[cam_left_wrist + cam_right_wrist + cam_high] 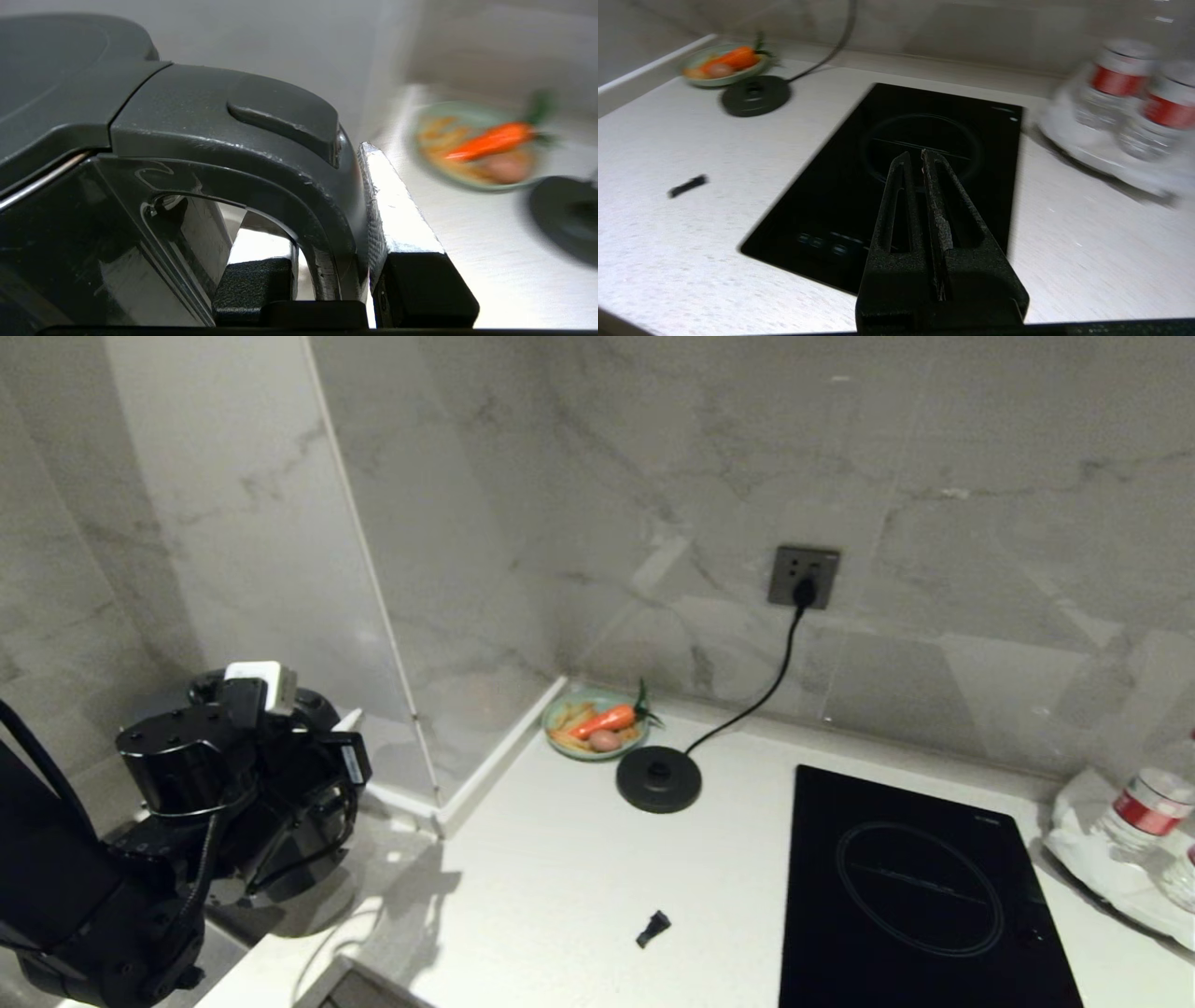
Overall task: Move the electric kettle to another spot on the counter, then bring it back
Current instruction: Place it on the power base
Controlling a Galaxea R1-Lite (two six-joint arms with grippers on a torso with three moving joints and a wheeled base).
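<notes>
Clearly the left gripper [334, 242] is clenched on the kettle's [140, 186] loop handle [327, 219]: one finger [397, 214] presses the handle's outer side, the other sits inside the loop. From the head camera, arm and kettle [313, 705] are at the counter's [560, 877] far left end, beyond the wall corner; whether the kettle's foot touches the counter there I cannot tell, since the arm hides it. Its base [659, 778] stands bare near the back edge, the cord [766, 681] running up to a wall socket [804, 577], with a plate of vegetables [597, 723] just beside it. A small black piece [653, 929] lies mid-counter. The hob [915, 887] fills the right part, bottles [1144, 812] beyond it. The right gripper [915, 156] hangs above the hob, fingers pressed together, empty.
</notes>
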